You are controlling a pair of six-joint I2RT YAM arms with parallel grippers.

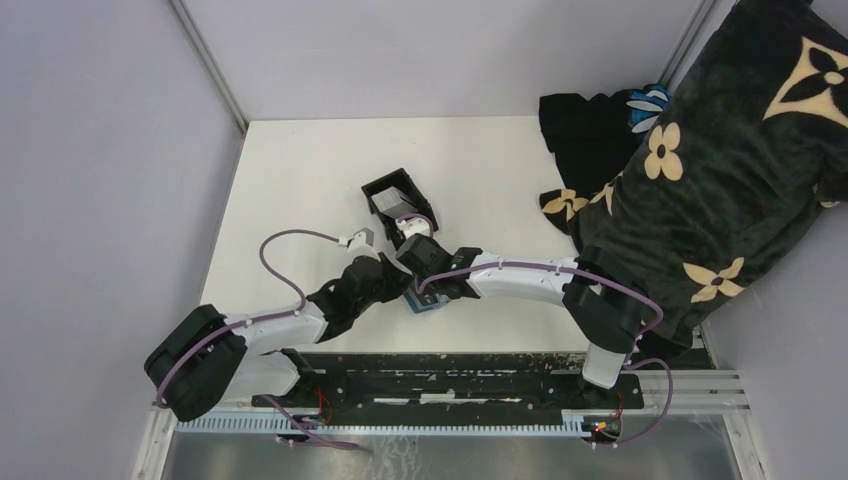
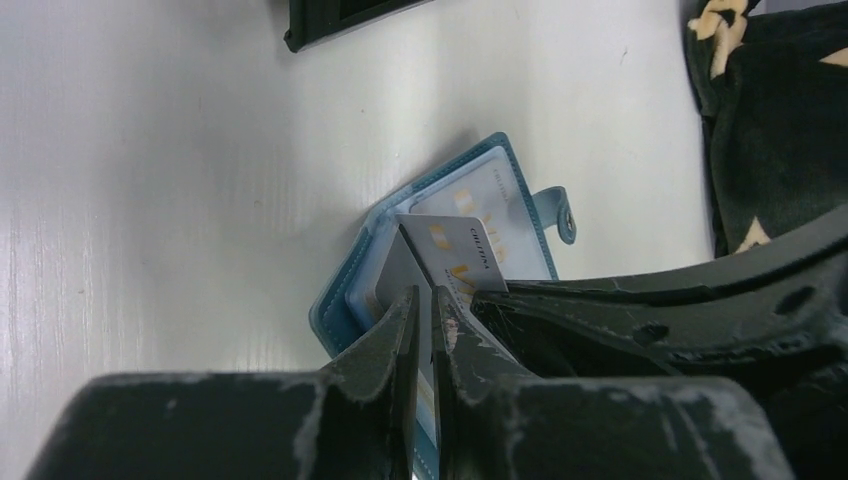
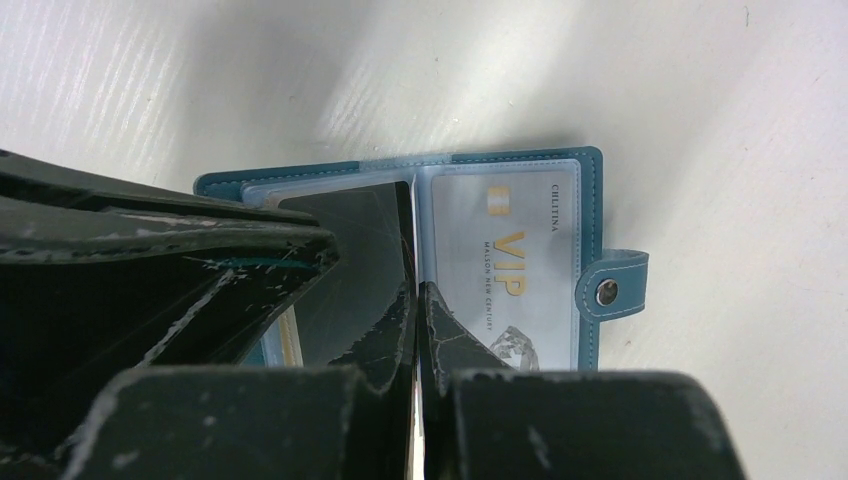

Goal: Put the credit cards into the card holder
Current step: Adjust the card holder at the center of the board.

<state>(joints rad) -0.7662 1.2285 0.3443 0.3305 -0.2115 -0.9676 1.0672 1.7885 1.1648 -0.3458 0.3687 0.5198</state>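
Observation:
The teal-blue card holder (image 1: 428, 305) lies open on the white table near the front edge. It also shows in the left wrist view (image 2: 350, 290) and the right wrist view (image 3: 590, 200). One credit card marked VIP (image 3: 510, 270) sits in its right clear sleeve. My right gripper (image 3: 416, 295) is shut on a thin clear sleeve leaf at the holder's fold. My left gripper (image 2: 421, 305) is shut on another credit card, putting it into the holder's left sleeve. The two grippers meet over the holder (image 1: 412, 290).
A black open-topped box (image 1: 398, 198) with grey cards inside stands just behind the grippers; its edge shows in the left wrist view (image 2: 340, 15). A dark flower-patterned blanket (image 1: 720, 150) covers the table's right side.

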